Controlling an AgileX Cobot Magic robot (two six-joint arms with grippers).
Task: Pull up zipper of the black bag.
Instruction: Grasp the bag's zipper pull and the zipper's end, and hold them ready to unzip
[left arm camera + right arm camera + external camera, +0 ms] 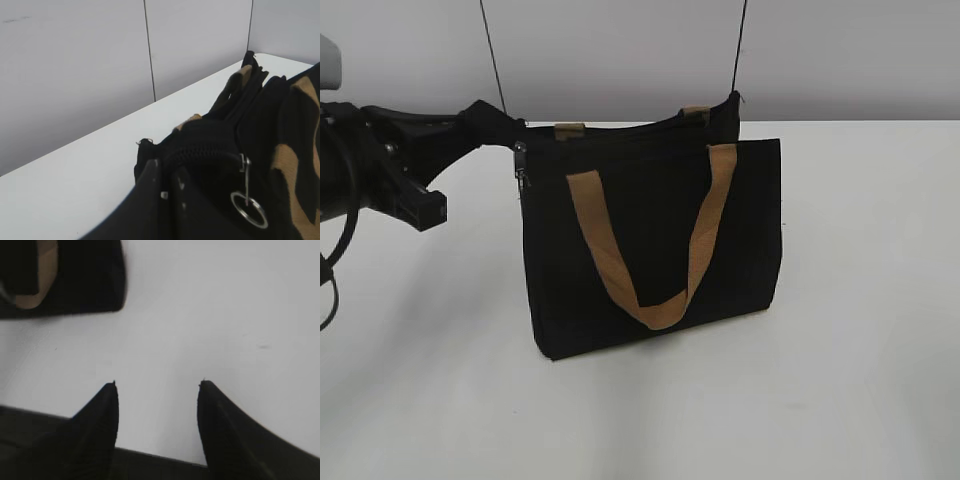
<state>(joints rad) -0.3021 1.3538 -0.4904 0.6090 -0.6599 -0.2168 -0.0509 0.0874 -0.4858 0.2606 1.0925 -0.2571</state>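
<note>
upright black bag (650,240), silvery zipper (246,192) dangling; left gripper (165,187) clamps its corner.

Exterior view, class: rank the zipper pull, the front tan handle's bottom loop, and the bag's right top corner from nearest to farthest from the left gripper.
From the left gripper:
1. Zipper pull, at the bag's left top corner.
2. Front tan handle's loop, lower middle.
3. Bag's right top corner, far side.

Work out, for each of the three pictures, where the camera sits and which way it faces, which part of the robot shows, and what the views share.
Exterior view: slanting down across the white table at the black bag; the left arm shows at the bag's top left corner.
Left wrist view: close along the bag's top edge, at the zipper; the left gripper shows below.
Right wrist view: down at the table, the bag at top left; right gripper open, empty.
Shared: all three show the black bag.
</note>
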